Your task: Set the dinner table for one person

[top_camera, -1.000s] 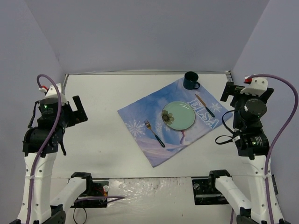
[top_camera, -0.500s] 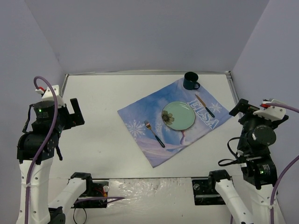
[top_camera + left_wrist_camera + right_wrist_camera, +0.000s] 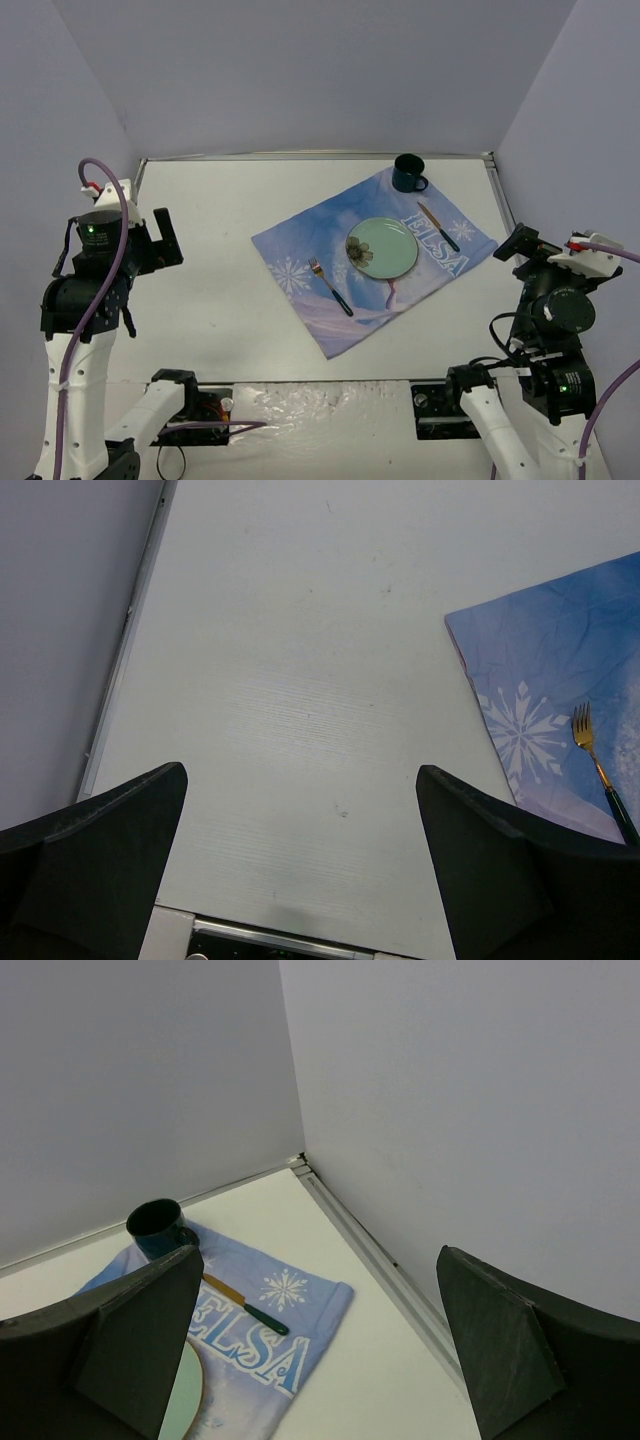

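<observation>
The white dinner table [image 3: 220, 290] carries a blue Elsa cloth [image 3: 300, 250] right of centre. On the cloth lie a pale green plate [image 3: 382, 248], a fork [image 3: 330, 285] to its left and a knife [image 3: 438, 226] to its right. A dark blue mug [image 3: 408, 173] stands at the cloth's far corner. My left gripper [image 3: 165, 237] hangs open over bare table at the left [image 3: 300, 772], the fork [image 3: 598, 770] off to its right. My right gripper [image 3: 520, 243] is open and empty by the right edge [image 3: 320, 1255], with the mug [image 3: 158, 1226] and knife [image 3: 245, 1305] ahead.
Grey walls close in the table on three sides. Thin metal rails [image 3: 385, 1260] run along its edges. The arms' bases and a cable sit at the near edge [image 3: 200, 410].
My right arm has drawn back toward the near right, away from the cloth. The left arm has only shifted slightly. Both grippers stayed open.
</observation>
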{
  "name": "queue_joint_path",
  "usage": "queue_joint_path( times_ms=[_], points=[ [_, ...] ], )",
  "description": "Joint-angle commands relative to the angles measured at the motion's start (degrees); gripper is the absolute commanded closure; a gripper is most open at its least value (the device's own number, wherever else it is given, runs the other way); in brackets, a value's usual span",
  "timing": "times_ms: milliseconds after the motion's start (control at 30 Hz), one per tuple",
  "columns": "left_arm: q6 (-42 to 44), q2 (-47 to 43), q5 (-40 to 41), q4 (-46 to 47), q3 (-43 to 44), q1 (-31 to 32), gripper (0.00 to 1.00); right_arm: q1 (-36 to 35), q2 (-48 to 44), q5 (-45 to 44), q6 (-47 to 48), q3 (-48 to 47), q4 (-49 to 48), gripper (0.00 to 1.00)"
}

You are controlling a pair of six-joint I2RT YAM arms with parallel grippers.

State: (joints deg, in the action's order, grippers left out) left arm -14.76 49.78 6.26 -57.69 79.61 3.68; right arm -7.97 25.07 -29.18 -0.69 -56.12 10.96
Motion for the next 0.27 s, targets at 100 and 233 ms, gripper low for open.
queue_joint_path(
  times_ms=[100, 233],
  points=[
    [0.5, 0.8, 0.1, 3.0, 0.7, -0.1, 0.03, -0.4, 1.3, 0.7, -1.2, 0.0, -3.4, 0.0],
    [0.5, 0.8, 0.2, 2.9, 0.7, -0.1, 0.03, -0.4, 2.0, 1.1, -1.4, -0.2, -3.4, 0.0]
  ],
)
